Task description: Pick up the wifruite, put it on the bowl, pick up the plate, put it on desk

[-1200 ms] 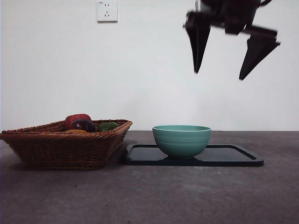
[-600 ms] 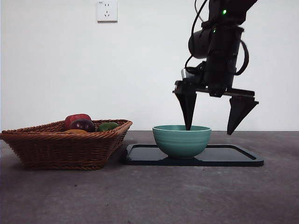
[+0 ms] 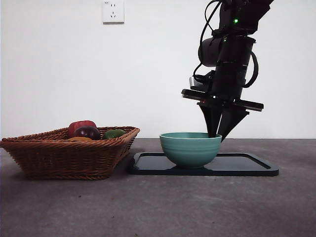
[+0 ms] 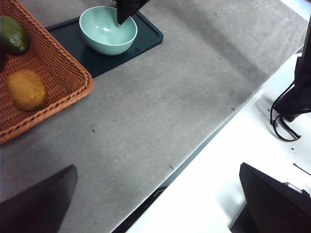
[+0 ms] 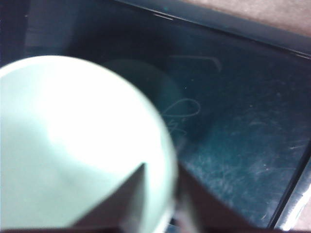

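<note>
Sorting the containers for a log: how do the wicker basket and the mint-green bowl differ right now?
The wicker basket is brown, woven and wide with sloping sides; the bowl is smooth mint-green, round and deep. The basket holds fruit; the bowl holds none. The basket sits on the desk; the bowl sits on a dark tray, its rim pinched by the right gripper. Both are open-topped.

It looks like a robotics lab or test room set up as a tabletop stage. A bare white wall [image 3: 98, 74] with one power socket [image 3: 113, 11] at about eleven o'clock backs a plain grey desk [image 3: 158, 207]. Loose black cables [image 4: 282, 131] lie off the table's edge at three o'clock.
</note>
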Controlling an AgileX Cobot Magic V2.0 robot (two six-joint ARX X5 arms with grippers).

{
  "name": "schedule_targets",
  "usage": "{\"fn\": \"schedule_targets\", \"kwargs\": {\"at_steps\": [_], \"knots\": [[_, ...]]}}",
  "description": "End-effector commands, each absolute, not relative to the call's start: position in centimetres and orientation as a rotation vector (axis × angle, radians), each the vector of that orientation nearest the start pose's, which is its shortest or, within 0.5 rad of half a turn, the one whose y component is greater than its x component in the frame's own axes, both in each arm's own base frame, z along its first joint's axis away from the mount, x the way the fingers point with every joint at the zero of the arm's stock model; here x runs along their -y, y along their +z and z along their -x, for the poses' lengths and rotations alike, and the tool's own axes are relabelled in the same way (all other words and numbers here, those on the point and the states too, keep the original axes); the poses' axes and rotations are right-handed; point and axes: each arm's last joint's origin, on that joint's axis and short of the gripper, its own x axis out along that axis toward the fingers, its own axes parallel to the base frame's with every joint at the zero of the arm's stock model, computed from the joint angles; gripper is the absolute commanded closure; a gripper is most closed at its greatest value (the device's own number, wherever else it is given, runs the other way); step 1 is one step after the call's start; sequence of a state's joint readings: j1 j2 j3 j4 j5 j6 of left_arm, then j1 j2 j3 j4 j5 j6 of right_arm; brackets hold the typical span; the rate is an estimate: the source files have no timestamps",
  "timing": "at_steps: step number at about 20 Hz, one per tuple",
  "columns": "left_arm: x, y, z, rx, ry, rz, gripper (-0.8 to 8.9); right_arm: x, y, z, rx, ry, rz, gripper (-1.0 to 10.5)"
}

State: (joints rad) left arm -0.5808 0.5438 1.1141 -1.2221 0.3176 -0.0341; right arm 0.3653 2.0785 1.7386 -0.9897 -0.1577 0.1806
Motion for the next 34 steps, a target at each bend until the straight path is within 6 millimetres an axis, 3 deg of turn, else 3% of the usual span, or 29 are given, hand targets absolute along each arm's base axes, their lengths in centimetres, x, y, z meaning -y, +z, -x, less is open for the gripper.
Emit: {"fn": "schedule_targets", "kwargs": {"at_steps": [1, 6, 9, 12, 16, 19, 23, 26, 30, 34], "knots": [[3.2, 36.9, -3.2, -0.652, -0.874, -0.072, 2.79, -15.8, 21.3, -39.8, -1.365, 0.325, -0.013, 9.4], [3.2, 36.9, -3.2, -0.652, -0.874, -0.072, 2.79, -15.7, 21.9, -39.6, -1.362, 0.329, -0.006, 9.4], [3.2, 36.9, -3.2, -0.653, -0.874, -0.072, 2.79, -15.2, 24.4, -38.8, -1.332, 0.347, 0.011, 9.4], [3.2, 36.9, -3.2, -0.653, -0.874, -0.072, 2.79, -14.5, 27.5, -36.7, -1.333, 0.368, 0.04, 9.4], [3.2, 36.9, -3.2, -0.652, -0.874, -0.072, 2.79, -15.4, 31.4, -32.5, -1.304, 0.449, 0.106, 9.4], [3.2, 36.9, -3.2, -0.652, -0.874, -0.072, 2.79, -16.3, 32.5, -28.7, -1.276, 0.52, 0.154, 9.4], [3.2, 36.9, -3.2, -0.653, -0.874, -0.072, 2.79, -16.2, 30.7, -25.2, -1.282, 0.566, 0.189, 9.4], [3.2, 36.9, -3.2, -0.652, -0.874, -0.072, 2.79, -16.1, 27.9, -23.5, -1.318, 0.586, 0.21, 9.4], [3.2, 36.9, -3.2, -0.652, -0.874, -0.072, 2.79, -16.1, 23.6, -22.8, -1.342, 0.578, 0.193, 9.4], [3.2, 36.9, -3.2, -0.652, -0.874, -0.072, 2.79, -15.9, 21.1, -22.4, -1.355, 0.597, 0.146, 9.4]]}}
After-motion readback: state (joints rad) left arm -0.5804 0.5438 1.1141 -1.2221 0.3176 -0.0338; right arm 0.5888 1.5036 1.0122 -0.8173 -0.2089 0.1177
